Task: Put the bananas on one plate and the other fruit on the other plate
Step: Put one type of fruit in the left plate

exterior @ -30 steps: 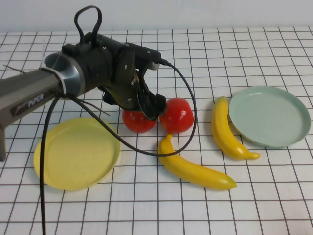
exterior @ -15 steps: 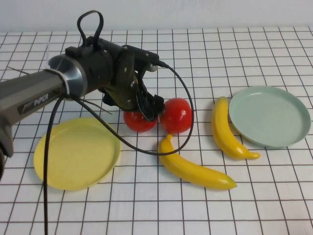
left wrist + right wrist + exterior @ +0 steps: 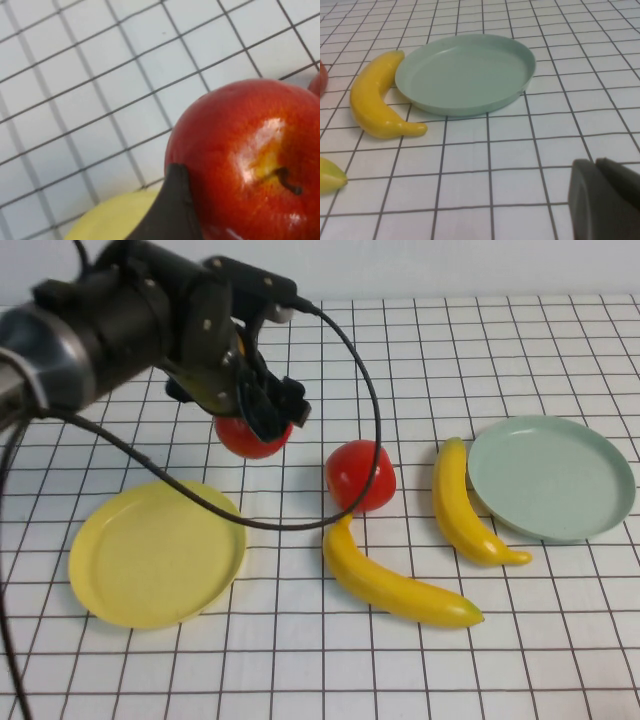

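Lifted since a second ago: one apple (image 3: 250,436), gripped in the left gripper (image 3: 262,418), apparently clear of the table, not yet above yellow plate (image 3: 150,555). Second apple (image 3: 360,475) remains. Right gripper (image 3: 605,197) shut, parked near green plate (image 3: 465,72).

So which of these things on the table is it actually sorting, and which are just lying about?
Part of the job:
- two bananas
- apple held up in the left end effector
- second apple on the table
- green plate
- yellow plate

Just lying about:
- nothing; the right end effector sits shut near the green plate
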You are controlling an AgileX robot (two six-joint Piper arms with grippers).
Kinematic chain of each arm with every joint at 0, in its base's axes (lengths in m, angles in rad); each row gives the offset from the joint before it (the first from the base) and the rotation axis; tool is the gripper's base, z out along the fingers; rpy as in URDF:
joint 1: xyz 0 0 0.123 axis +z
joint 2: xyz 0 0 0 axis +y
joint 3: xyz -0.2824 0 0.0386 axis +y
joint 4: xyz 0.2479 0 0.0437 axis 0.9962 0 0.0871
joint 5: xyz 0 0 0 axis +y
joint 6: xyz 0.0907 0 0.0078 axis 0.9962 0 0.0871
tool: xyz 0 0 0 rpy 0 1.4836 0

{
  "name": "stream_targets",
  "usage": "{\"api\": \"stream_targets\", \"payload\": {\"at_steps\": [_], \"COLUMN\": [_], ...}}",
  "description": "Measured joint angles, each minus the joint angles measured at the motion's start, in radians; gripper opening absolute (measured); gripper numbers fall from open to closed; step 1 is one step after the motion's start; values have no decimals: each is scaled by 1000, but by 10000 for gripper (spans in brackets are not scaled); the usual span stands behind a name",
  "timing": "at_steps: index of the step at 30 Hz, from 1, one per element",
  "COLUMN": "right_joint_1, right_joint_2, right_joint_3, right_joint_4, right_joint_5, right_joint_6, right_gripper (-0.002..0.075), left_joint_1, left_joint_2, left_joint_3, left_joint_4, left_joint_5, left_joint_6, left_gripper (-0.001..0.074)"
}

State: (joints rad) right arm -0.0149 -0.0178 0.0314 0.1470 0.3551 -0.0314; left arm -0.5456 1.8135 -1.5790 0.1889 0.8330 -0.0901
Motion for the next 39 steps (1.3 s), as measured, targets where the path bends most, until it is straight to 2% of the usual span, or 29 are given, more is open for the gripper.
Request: {"api": "stream_targets", "payload": {"at_steps": [6,12,17,25,31,35,39], "right_joint_1": [0,0,0,0,0,0,0], "right_joint_2": [0,0,0,0,0,0,0], "right_joint_3": [0,0,0,0,0,0,0], "right_joint_4": [0,0,0,0,0,0,0], "right_joint_5": [0,0,0,0,0,0,0], "right_joint_6": [0,0,0,0,0,0,0], "right_gripper": [-15,-15,-15,-15,-15,-15,-15], "left_joint_1": [47,172,203,204,204,204,206], "left_joint_2": [-168,-244,-246,-246,-246,-246,-246], "left_joint_3": [99,346,466,485,485,485,485], "left_joint_4": [35,47,49,49,51,84,86], "left_joint_5": [135,37,7,-124,-127,-118,-118], "left_joint_6": [-134,-319,-345,-357,-360,-324,-308], "left_gripper": [577,577,577,577,578,663,668]}}
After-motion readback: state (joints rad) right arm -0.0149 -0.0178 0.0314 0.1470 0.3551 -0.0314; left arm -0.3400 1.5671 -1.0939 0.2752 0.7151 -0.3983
